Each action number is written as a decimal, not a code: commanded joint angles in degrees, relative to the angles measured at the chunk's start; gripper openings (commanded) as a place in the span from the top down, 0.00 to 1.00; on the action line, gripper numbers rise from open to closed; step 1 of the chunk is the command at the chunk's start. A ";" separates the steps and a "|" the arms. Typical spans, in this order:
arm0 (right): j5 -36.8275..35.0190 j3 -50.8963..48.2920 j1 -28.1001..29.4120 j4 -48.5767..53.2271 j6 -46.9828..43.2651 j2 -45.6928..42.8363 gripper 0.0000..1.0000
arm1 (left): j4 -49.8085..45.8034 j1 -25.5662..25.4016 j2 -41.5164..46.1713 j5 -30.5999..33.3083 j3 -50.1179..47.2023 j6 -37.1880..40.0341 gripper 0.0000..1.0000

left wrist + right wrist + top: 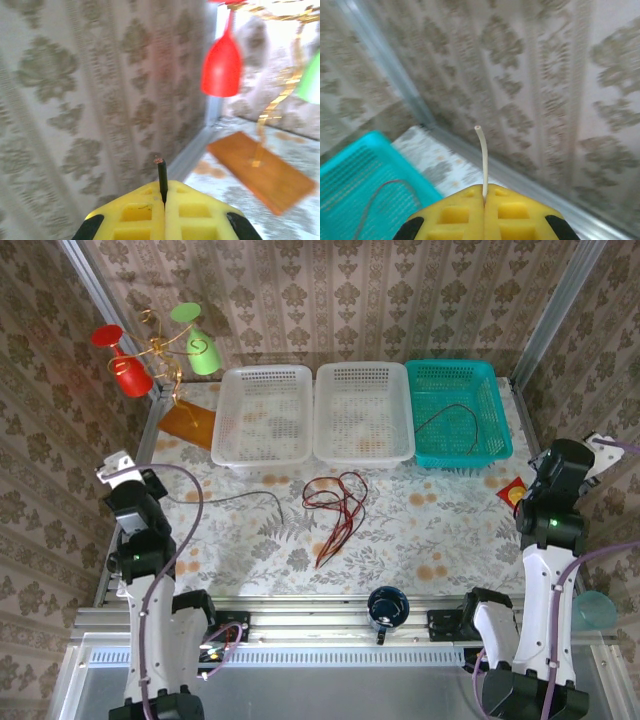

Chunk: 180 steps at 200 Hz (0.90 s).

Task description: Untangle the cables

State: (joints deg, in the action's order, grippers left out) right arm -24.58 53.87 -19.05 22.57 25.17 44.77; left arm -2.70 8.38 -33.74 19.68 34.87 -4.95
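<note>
Black cable (pixel 162 176) nipped by left claw (pixel 164 202); white cable (pixel 482 160), right claw (pixel 484 199).

- The table (pixel 400 530) is viewed from above and behind the arm bases, looking down toward the far wall, and all of it is taken in.
- From the left wrist, the far left corner is faced at close range. The red cup (pixel 221 65) and wooden board (pixel 265 172) are shared with the top view.
- From the right wrist, the far right corner is faced. The teal basket (pixel 345 175) is shared with the top view.
</note>
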 commanded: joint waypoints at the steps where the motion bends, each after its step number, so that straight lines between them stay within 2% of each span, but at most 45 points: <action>1: 14.51 3.77 2.08 0.59 5.83 -0.75 1.00 | -1.52 -4.64 1.04 -6.96 4.88 -2.70 1.00; 17: 23.59 8.47 4.28 -2.65 8.04 0.79 1.00 | -2.65 -10.10 0.38 -5.98 6.35 -1.65 1.00; 26: 25.88 11.60 6.56 -4.40 9.75 2.38 1.00 | -3.41 -13.30 -0.22 -3.93 7.04 -0.42 1.00; 60: 25.48 25.40 17.60 -8.53 6.15 11.85 1.00 | -0.13 -22.75 -2.51 3.48 6.36 3.77 1.00; 102: 27.09 42.41 25.52 -12.14 3.48 26.74 1.00 | 0.08 -27.46 -5.26 6.78 6.08 2.86 1.00; 128: 26.63 55.66 29.72 -10.88 0.36 38.14 1.00 | 0.50 -29.79 -5.32 7.11 4.54 0.90 1.00; 150: 26.70 66.69 30.84 -9.85 -0.76 47.90 1.00 | 1.39 -32.64 -5.20 9.42 3.01 0.19 1.00; 166: 26.57 71.87 30.82 -10.44 -0.91 54.32 1.00 | 3.28 -34.15 -5.19 12.00 1.89 0.80 1.00; 169: 26.64 72.70 30.76 -10.37 -0.99 55.49 1.00 | 3.66 -35.88 -5.24 12.45 1.74 1.07 1.00; 180: 26.95 75.41 30.79 -9.85 -1.05 59.68 1.00 | 4.57 -37.45 -5.61 14.13 1.73 2.07 1.00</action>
State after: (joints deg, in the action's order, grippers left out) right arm 1.80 123.66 11.73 11.94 25.98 97.08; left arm -2.37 -25.98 -39.38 28.53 37.45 -3.42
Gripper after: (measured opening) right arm 0.066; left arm 0.052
